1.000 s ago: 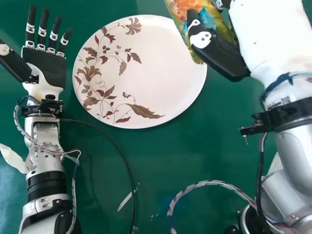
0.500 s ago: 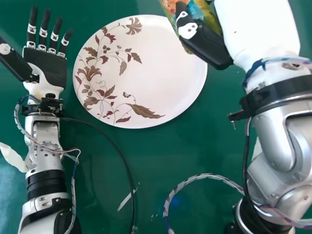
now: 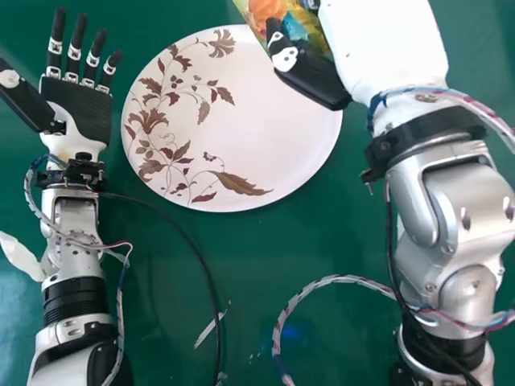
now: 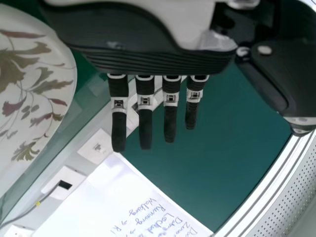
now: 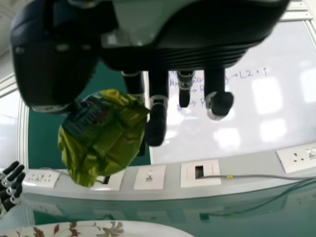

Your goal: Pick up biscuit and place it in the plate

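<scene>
My right hand [image 3: 310, 74] is over the far right part of the plate [image 3: 265, 137] in the head view, with the biscuit packet [image 3: 269, 14] pinched between thumb and fingers. In the right wrist view, my right hand [image 5: 157, 118] holds the crinkled green-yellow biscuit packet [image 5: 103, 136] above the level of the plate [image 5: 123, 229]. Left of the plate, my left hand [image 3: 79, 112] lies palm up with straight fingers and holds nothing. The left wrist view has my left hand [image 4: 148, 54] beside the plate [image 4: 29, 94].
A black cable [image 3: 189, 241] curves across the green table [image 3: 257, 257] near the left arm, and a striped cable [image 3: 306, 293] loops by the right arm. Beyond the table stand wall sockets [image 5: 149, 177] and a whiteboard [image 5: 256, 98].
My right arm has moved left across the head view, carrying the biscuit packet further over the plate. My left hand has stayed nearly still.
</scene>
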